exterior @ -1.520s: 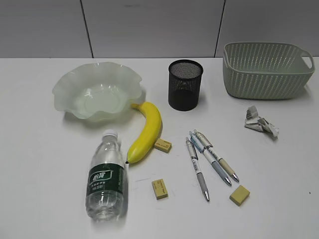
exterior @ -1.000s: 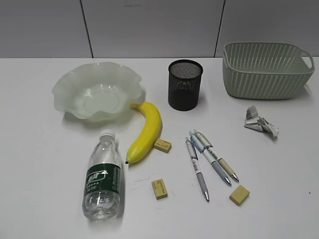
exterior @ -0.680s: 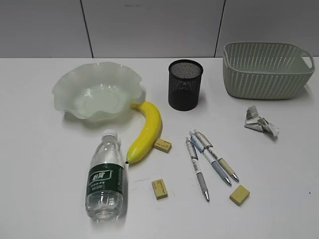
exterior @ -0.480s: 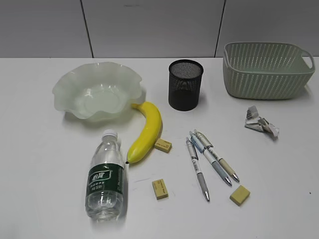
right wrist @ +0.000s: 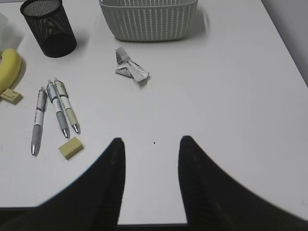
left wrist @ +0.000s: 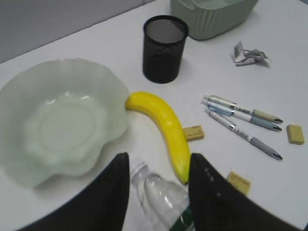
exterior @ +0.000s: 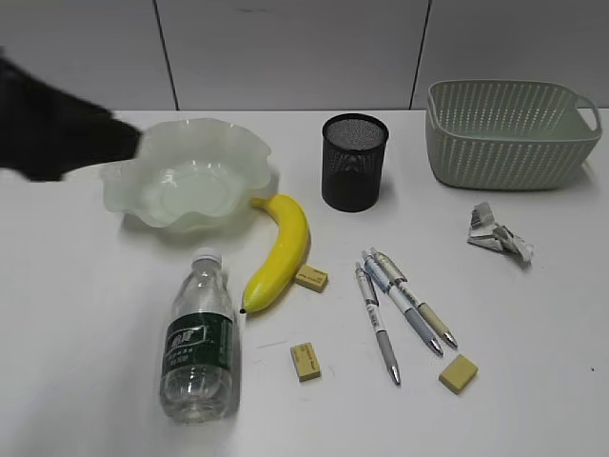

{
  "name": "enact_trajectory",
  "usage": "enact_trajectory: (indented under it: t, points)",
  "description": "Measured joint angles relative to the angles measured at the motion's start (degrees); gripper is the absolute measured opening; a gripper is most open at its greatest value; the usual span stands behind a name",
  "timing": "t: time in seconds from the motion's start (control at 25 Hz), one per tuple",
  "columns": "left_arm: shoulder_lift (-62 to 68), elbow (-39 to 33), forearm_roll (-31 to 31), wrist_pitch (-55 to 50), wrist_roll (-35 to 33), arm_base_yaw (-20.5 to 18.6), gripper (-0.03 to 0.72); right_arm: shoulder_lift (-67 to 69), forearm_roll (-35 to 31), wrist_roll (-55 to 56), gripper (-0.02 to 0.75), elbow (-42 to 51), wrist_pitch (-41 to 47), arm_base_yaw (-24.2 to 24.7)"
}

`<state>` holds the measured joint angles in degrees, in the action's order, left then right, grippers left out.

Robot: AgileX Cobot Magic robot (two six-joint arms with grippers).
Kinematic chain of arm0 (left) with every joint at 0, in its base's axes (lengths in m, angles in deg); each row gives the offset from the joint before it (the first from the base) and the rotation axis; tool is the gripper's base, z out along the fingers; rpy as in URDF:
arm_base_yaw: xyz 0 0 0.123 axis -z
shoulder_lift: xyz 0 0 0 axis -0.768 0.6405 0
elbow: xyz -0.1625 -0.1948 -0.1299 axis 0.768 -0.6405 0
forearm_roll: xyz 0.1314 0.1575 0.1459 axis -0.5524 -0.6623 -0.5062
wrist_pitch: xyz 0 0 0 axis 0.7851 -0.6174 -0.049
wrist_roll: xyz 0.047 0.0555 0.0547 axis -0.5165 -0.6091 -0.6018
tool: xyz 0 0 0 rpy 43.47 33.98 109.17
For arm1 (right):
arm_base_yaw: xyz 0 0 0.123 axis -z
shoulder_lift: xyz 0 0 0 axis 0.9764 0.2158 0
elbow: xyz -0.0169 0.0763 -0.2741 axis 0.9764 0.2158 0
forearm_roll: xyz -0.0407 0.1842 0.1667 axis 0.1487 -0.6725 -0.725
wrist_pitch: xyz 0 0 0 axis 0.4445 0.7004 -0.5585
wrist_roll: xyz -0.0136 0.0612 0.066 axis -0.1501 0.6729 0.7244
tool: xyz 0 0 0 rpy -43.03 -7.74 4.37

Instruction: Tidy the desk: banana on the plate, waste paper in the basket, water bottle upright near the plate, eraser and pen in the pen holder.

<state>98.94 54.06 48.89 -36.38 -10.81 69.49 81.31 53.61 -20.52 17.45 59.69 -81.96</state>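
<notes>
- Left wrist view: left gripper part open, empty, by the plate; water bottle lying beside banana.
- Right gripper part open, empty, over bare desk.

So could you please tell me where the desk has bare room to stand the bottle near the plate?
Bare desk lies left of the water bottle, below the plate. Right of the bottle it is crowded: banana, erasers, pens.

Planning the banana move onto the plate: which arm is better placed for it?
Left. The left gripper hangs part open by the plate, left of the banana; the right gripper is over bare desk, far from both.
</notes>
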Motion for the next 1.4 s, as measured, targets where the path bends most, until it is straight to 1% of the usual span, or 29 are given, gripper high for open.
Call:
enact_trajectory:
  t: [0.04,0.08,0.12,0.16,0.24,0.28,0.32,0.44,0.52,0.6,0.68,0.92,1.04,1.12,1.2,1.24,1.36,1.4]
  points:
    - [3.98,2.95,-0.36,1.54,-0.4,3.76,0.307,0.0,-0.15,0.0,0.307,0.0,0.0,0.0]
    - [8.61,5.48,-2.08,3.43,1.3,7.18,0.307,0.0,-0.25,0.0,0.307,0.0,0.0,0.0]
    - [13.19,8.68,-5.21,4.91,4.84,11.36,0.307,0.0,-0.31,0.0,0.307,0.0,0.0,0.0]
    - [17.03,12.09,-9.51,5.33,11.3,15.2,0.307,0.0,-0.31,0.0,0.307,0.0,0.0,0.0]
    - [26.2,18.85,-18.7,3.89,26.1,20.31,0.32,0.0,-0.36,0.0,0.307,0.0,0.0,0.0]
    - [30.52,22.4,-22.85,2.24,30.91,21.86,0.344,0.0,-0.36,0.0,0.307,0.0,0.0,0.0]
    - [33.89,25.75,-25.28,0.63,34.92,22.59,0.384,0.0,-0.36,0.0,0.307,0.0,0.0,0.0]
    - [43.08,33.52,-29.41,-4.93,41.46,22.69,0.509,0.0,-0.36,0.0,0.307,0.0,0.0,0.0]
    - [47.59,37.08,-32.93,-6.24,49.76,22.33,0.545,0.0,-0.36,0.0,0.307,0.0,0.0,0.0]
    - [50.81,39.86,-38.71,-7.09,57.02,22.17,0.56,0.0,-0.36,0.0,0.307,0.0,0.0,0.0]
    - [53.76,41.57,-44.34,-8.58,61.93,22.17,0.564,0.0,-0.36,0.0,0.307,0.0,0.0,0.0]
    - [59.39,44.12,-50.18,-9.51,69.45,22.17,0.564,0.0,-0.36,0.0,0.307,0.0,0.0,0.0]
    - [61.06,44.44,-51.97,-9.02,70.99,22.17,0.563,0.0,-0.41,0.0,0.307,0.0,0.0,0.0]
    - [62.14,44.49,-52.28,-8.48,71.14,22.17,0.552,0.0,-0.41,0.0,0.307,0.0,0.0,0.0]
    - [62.95,44.49,-52.35,-8.02,71.28,22.17,0.514,0.0,-0.41,0.0,0.307,0.0,0.0,0.0]
    - [63.04,44.49,-52.35,-7.62,71.32,22.17,0.477,0.0,-0.41,0.0,0.307,0.0,0.0,0.0]
    - [63.04,44.5,-52.46,-7.27,71.39,22.17,0.328,0.0,-0.41,0.0,0.307,0.0,0.0,0.0]
    - [63.04,44.5,-52.57,-7.22,71.39,22.17,0.33,0.0,-0.48,0.0,0.307,0.0,0.0,0.0]
